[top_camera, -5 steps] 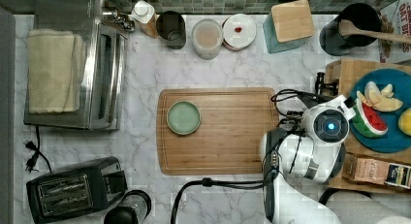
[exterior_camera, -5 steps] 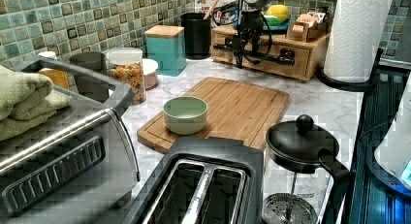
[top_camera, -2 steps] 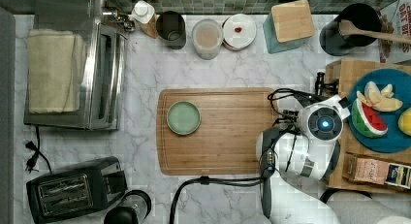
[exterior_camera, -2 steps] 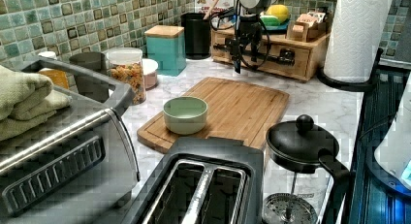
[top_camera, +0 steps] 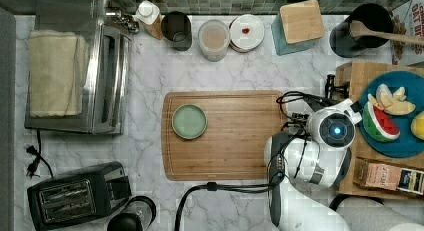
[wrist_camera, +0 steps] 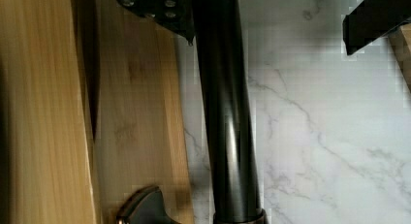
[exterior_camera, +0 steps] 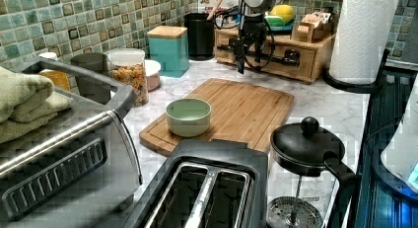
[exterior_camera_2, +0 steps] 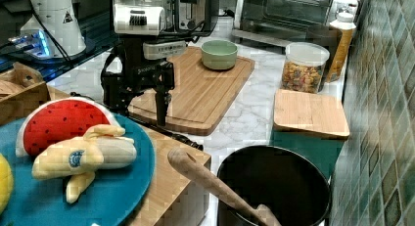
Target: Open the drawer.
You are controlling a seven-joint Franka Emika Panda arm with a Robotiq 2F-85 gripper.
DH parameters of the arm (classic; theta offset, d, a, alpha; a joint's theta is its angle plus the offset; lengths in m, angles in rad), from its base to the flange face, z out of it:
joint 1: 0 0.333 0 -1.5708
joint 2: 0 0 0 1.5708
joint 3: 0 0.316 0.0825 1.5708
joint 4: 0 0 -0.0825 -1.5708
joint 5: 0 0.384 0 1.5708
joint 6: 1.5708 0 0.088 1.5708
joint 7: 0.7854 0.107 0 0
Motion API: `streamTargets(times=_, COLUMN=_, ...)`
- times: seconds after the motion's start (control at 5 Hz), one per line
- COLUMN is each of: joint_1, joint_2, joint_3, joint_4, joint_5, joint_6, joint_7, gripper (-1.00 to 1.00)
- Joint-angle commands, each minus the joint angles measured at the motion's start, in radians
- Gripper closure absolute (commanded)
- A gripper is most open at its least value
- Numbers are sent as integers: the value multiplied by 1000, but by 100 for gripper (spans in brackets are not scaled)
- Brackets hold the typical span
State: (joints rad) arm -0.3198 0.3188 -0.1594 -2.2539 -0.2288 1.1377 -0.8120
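Evidently the tool (exterior_camera: pixel 241 60) hangs with its fingers spread wide astride the black bar handle (wrist_camera: pixel 227 117) so it can pull the drawer (exterior_camera: pixel 276 54), which sits shut beneath the fruit plate (top_camera: pixel 395 116).

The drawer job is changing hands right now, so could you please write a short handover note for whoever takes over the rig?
Gripper: open, hanging at the long black bar handle; one finger sits beside the bar, nothing gripped.
Wide light-wood drawer: appears shut, its front level with its wooden housing.
Done: the approach to the handle.
Left: close on the bar, then pull the drawer out.
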Motion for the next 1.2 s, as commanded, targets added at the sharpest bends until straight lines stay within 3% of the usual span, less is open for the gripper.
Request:
streamTargets(times=0.2, joint_1=175, joint_2=-166, joint_3=243, joint_4=-80, joint_5=139, joint_6=-59, joint_7=111, gripper=-100)
streamTargets(times=0.6, joint_1=244, joint_2=-165, joint_3=287, joint_4=-74, joint_5=116, joint_6=-53, joint_7=300, gripper=-100)
streamTargets(times=0.8, joint_1=281, joint_2=-208, joint_3=287, joint_4=-123, joint_5=78, joint_6=-38, joint_7=401, gripper=-100)
streamTargets(times=1.0, joint_1=306, joint_2=-244, joint_3=269, joint_4=-162, joint_5=13, joint_6=7, joint_7=526, gripper=-100)
streamTargets(times=1.2, joint_1=306, joint_2=-244, joint_3=269, joint_4=-162, joint_5=12, joint_6=6, joint_7=526, gripper=-100)
